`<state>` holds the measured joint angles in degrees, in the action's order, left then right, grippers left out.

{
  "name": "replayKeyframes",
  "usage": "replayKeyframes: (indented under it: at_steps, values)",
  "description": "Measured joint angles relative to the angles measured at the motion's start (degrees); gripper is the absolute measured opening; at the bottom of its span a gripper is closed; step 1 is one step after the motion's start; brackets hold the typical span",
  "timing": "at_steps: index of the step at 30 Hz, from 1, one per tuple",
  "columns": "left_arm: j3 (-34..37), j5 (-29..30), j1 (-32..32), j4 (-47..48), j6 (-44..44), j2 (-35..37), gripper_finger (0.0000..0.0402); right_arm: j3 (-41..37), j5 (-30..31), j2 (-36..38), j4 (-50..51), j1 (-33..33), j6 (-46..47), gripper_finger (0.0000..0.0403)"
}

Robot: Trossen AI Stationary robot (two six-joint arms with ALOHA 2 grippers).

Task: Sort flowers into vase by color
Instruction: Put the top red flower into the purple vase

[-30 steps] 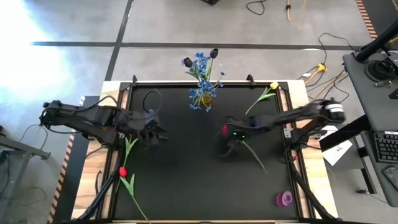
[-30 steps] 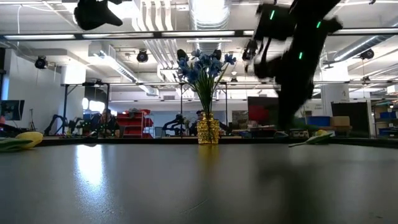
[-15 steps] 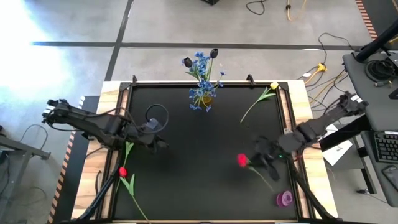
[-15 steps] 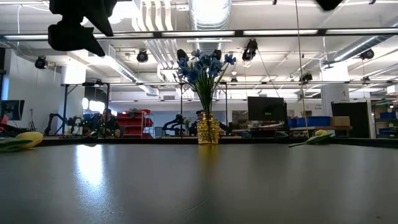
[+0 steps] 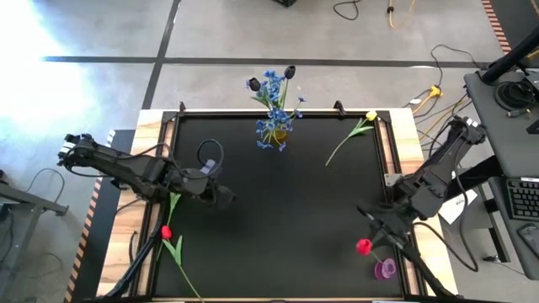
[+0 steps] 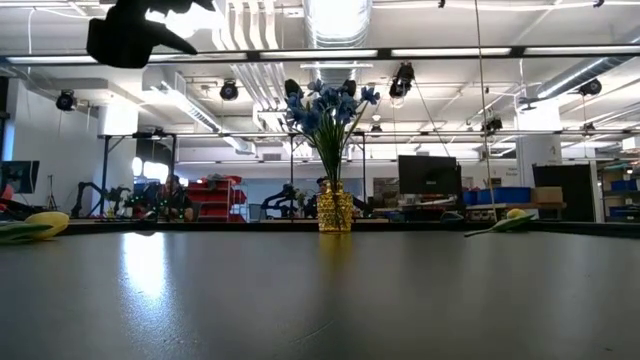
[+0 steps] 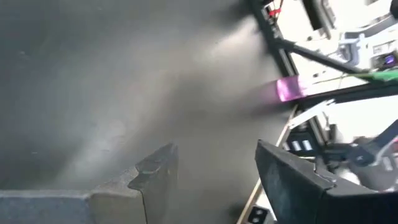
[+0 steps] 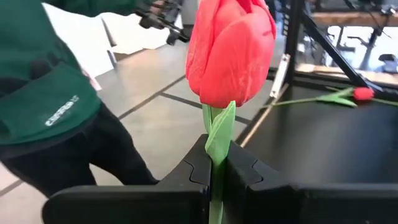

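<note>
high view: right gripper (image 5: 373, 225) over the near right corner of the matte black tabletop (image 5: 278, 219), closed on the thin green stem of a red-headed artificial tulip (image 5: 364, 247); head pointed up, just beside a small purple object (image 5: 386, 269). small gold vase of bushy blue sprigs and near-black tulips (image 5: 276, 128) at the far edge, well apart from the held flower, diagonally away from the right arm. yellow-headed tulip (image 5: 370, 116) flat at the far right corner. second red tulip (image 5: 167, 231) flat on the left edge of the mat, just beside the left arm. left gripper (image 5: 221, 194) over the left-centre of the mat, nearer the vase than the right.

low view: vase (image 6: 335, 211) upright mid-table; yellow heads at both margins; left arm only a dark mass at top.

left wrist view: fingers (image 7: 155, 171) parted, nothing between, bare mat beneath.

right wrist view: pads (image 8: 200, 167) pinched on the stem just under the red head (image 8: 230, 46), stem in line with the fingers, head outward. green-sleeved person (image 8: 46, 93) beyond the table edge.

change: half a second earlier, held tulip farther in from the corner; one second earlier, near centre. carried away from the vase. left arm little shifted.
</note>
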<state>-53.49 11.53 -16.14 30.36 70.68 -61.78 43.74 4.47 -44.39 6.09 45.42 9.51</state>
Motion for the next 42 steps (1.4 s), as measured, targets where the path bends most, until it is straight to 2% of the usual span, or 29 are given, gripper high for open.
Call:
replayKeyframes:
  at_steps: [10,21,26,34,36,39,42]
  values:
    - [0.0,1.6,0.0,-1.3,2.4,-0.3,0.0203,-4.4,0.4,3.8,-8.3,7.5,-3.5,0.0009]
    - [0.0,1.1,-0.1,-1.1,5.3,-4.1,0.0203,-8.6,2.6,9.0,-9.8,8.5,-7.6,0.0009]
    - [0.0,0.8,-0.1,-1.0,6.4,-5.1,0.0203,-10.3,0.1,10.0,-9.8,9.1,-8.7,0.0009]
    - [0.0,-0.2,-0.1,1.7,9.2,-4.5,0.0203,-14.5,0.0,10.5,-13.2,12.3,-9.0,0.0012]
    - [0.0,-1.1,-0.1,3.5,9.6,-4.1,0.0203,-15.1,0.0,10.5,-12.6,12.4,-6.9,0.0012]
    - [0.0,-5.9,-0.1,8.8,11.5,-3.2,0.0203,-15.2,0.1,10.5,-10.6,12.4,-1.8,0.0018]
    - [0.0,-10.2,-0.1,15.1,13.3,-2.2,0.0203,-15.2,0.1,10.7,-8.3,12.5,3.8,0.0042]
